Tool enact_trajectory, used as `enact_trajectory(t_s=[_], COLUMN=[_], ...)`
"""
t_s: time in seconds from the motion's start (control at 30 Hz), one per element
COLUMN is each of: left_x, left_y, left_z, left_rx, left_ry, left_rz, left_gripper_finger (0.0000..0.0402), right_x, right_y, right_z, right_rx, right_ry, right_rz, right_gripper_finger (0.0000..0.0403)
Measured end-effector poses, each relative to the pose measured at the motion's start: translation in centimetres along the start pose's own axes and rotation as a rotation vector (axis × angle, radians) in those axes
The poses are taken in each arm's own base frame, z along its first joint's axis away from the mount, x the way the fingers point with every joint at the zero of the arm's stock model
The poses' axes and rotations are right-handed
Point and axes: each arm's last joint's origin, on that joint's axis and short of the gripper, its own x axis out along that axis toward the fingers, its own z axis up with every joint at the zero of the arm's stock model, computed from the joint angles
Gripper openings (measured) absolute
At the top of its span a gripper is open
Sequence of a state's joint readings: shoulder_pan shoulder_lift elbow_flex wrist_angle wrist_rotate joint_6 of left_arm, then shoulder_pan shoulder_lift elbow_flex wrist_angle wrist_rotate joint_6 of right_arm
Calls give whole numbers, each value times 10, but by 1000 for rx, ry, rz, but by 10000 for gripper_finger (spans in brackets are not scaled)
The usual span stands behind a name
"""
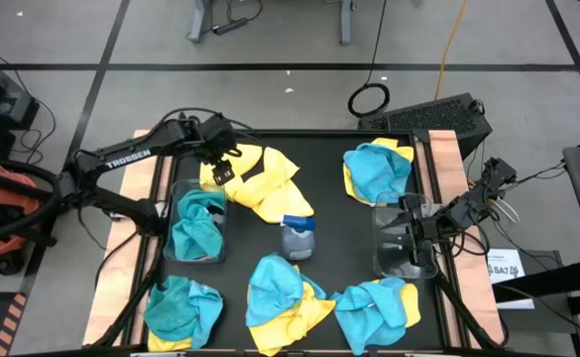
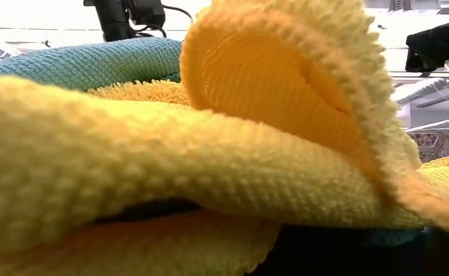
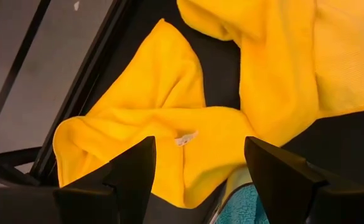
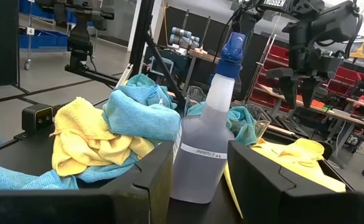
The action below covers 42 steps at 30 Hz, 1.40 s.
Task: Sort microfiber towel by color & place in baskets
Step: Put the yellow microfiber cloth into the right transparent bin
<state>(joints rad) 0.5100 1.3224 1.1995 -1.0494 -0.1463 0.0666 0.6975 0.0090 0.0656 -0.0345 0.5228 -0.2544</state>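
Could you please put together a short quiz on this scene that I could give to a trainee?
1. True or false: the left basket holds a teal towel.
2. What stands near the table's middle?
A) a grey spray bottle
B) a red mug
C) a stack of plates
3. Fill in: the left gripper, jaws open, hovers over a ______ towel.

Key:
1. True.
2. A: the spray bottle.
3. Yellow.
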Motion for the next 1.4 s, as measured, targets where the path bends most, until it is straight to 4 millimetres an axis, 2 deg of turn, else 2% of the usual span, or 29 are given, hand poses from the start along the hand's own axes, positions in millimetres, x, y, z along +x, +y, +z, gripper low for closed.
enact_trajectory(t_s=[0.77,0.9,1.2,1.4], left_x=[4,22,87,97], left_y=[2,16,54,79], left_z=[3,5,5,9], left_rx=[-10,-62,-184,-260], left_ry=[-3,68,301,346], left_rz=[7,22,54,43], left_gripper_finger=[250,250,250,250], right_x=[0,0,0,0], right_y=[0,0,0,0], right_z=[0,0,0,0], right_rx=[0,0,0,0], right_ry=[0,0,0,0], right_rz=[0,0,0,0], right_gripper_finger=[146,146,146,146])
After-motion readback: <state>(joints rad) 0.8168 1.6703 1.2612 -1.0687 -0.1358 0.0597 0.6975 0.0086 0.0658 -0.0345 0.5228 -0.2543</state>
